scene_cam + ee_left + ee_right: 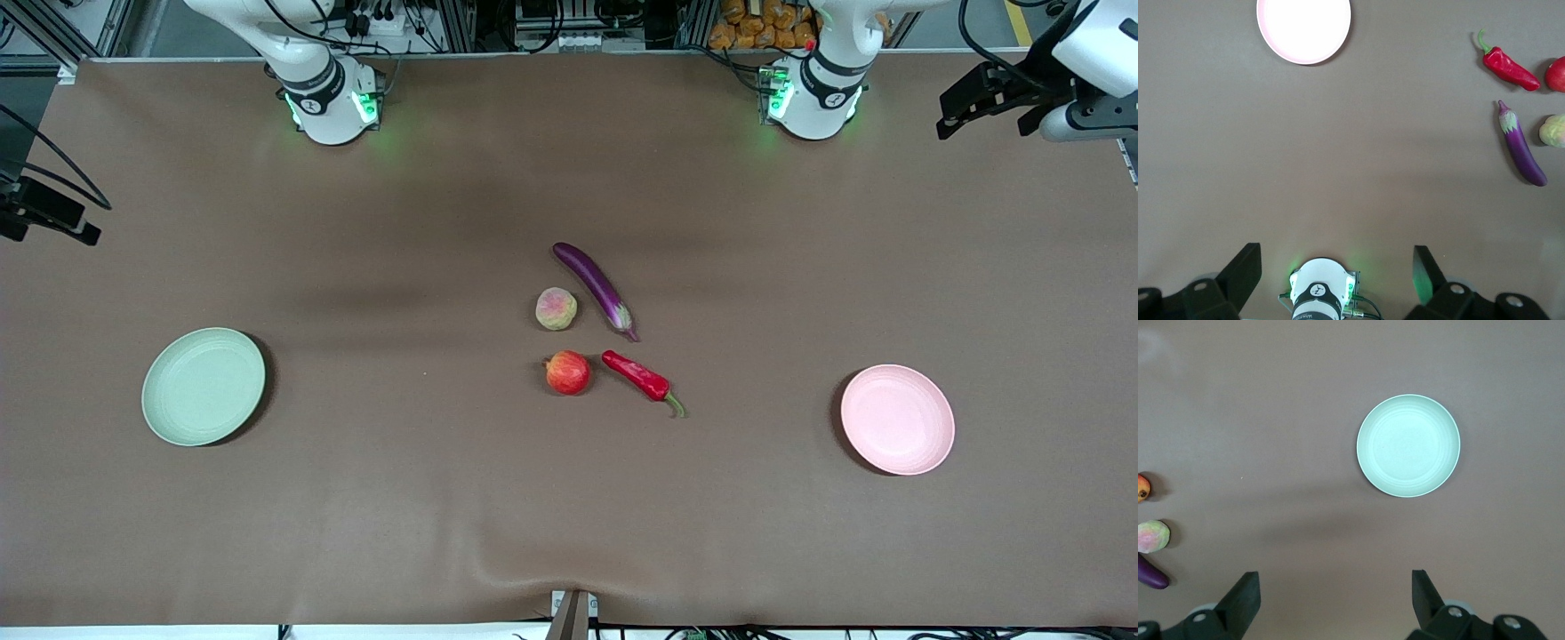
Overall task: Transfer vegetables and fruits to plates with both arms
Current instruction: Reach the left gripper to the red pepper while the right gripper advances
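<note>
The purple eggplant (pixel 594 286) lies mid-table with the yellow-green fruit (pixel 556 308) beside it. The red pomegranate-like fruit (pixel 568 372) and the red chili (pixel 638 377) lie nearer to the camera. The green plate (pixel 204 386) sits toward the right arm's end and the pink plate (pixel 897 419) toward the left arm's end; both are empty. My left gripper (pixel 965 102) is raised at its end of the table, open and empty (pixel 1337 259). My right gripper (pixel 53 218) is raised at the other end, open and empty (pixel 1335 583).
A brown cloth covers the table (pixel 444 498). The arm bases (pixel 333 98) (pixel 813 98) stand along the edge farthest from the camera. A small metal clamp (pixel 572 613) sits at the edge nearest the camera.
</note>
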Available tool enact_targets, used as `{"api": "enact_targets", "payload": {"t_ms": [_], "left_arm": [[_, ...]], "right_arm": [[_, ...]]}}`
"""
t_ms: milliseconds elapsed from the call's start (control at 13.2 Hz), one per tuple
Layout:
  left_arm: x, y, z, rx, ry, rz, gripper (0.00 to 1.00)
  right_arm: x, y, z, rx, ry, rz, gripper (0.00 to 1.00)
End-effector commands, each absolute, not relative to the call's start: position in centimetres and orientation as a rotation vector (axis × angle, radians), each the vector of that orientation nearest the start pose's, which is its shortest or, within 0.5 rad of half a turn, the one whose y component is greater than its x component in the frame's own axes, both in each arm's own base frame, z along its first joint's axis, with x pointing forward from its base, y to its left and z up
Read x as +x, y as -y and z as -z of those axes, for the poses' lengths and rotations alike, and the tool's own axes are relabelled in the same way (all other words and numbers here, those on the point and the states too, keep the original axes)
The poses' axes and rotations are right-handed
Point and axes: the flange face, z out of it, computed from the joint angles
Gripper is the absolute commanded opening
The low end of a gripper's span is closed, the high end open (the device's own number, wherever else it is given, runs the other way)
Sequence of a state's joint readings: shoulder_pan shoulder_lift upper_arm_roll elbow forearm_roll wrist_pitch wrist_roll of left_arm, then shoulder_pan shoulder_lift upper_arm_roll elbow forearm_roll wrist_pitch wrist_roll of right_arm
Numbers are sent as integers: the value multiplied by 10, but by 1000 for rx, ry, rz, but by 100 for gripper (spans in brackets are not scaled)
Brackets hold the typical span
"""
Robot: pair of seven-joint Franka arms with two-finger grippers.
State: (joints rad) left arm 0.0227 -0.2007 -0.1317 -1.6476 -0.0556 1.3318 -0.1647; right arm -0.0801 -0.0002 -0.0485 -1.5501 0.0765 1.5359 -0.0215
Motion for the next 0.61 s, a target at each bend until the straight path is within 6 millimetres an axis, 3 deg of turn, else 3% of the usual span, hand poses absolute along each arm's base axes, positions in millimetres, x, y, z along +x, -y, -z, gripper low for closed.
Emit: {"api": "enact_targets", "payload": {"t_ms": [0, 151, 303, 530], "left_arm": [[461, 64, -667, -3140, 105, -209, 100], [476, 61, -647, -3142, 117, -224, 100], [497, 69, -606, -3138, 212, -227, 100], [552, 154, -519, -3088, 664, -198, 100]], "right_arm": [[558, 55, -627, -3041, -147, -23, 100], [560, 49, -625, -3031, -130, -36, 100], [579, 30, -588, -3033, -72, -141, 100], [600, 4, -553, -3021, -26, -176, 100]]}}
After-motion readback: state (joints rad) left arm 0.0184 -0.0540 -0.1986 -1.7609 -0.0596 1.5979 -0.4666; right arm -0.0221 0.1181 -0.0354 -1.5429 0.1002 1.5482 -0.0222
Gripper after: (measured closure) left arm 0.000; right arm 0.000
